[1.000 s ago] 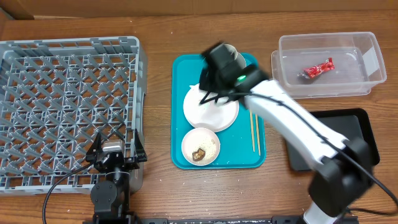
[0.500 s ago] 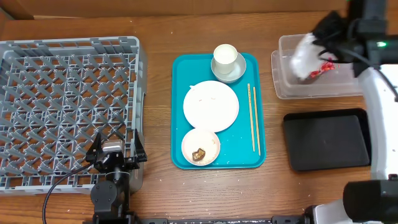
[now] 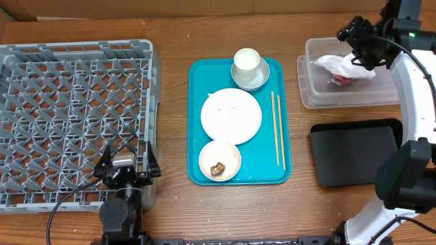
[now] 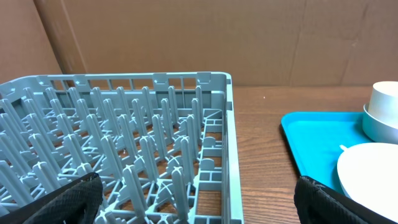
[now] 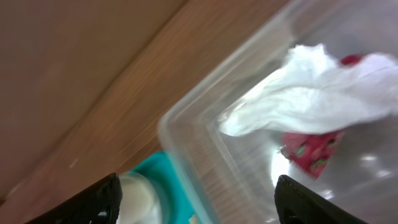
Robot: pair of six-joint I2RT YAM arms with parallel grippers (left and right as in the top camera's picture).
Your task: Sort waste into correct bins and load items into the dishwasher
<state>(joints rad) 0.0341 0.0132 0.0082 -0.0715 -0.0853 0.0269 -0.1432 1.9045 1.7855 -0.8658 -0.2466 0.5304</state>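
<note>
- The grey dish rack [image 3: 75, 122] stands left of the teal tray [image 3: 257, 160], a strip of bare wood between them. No dishes sit on its pegs.
- The teal tray lies mid-table and carries all the dishes.
- The black tray [image 3: 357, 153] lies to the right of the teal tray's near half, with nothing in it.
- The clear tub [image 3: 317, 88] stands to the right of the teal tray's far half, just beyond the black tray.
- The left gripper [image 3: 128, 151] hangs over the dish rack's near corner, the one closest to the teal tray. Its fingers are spread wide with nothing between them.
- The right gripper [image 3: 363, 42] hovers above the clear tub, well to the right of the teal tray. Its fingers are parted and hold nothing.
- The pale plate [image 3: 231, 116] lies flat in the middle of the teal tray.
- One whitish bowl [image 3: 204, 158] sits at the teal tray's near left, just beside the plate.
- The second bowl [image 3: 257, 82] sits at the teal tray's far edge, and the white cup [image 3: 246, 62] seems to stand inside it.
- The chopsticks [image 3: 277, 129] lie side by side along the teal tray's right edge.
- The crumpled white paper [image 5: 317, 87] lies loose in the clear tub, off the teal tray.
- The red wrapper [image 5: 309, 152] lies in the same tub, partly under the paper.
- The brown food scrap [image 3: 217, 168] rests in the near bowl on the teal tray.
</note>
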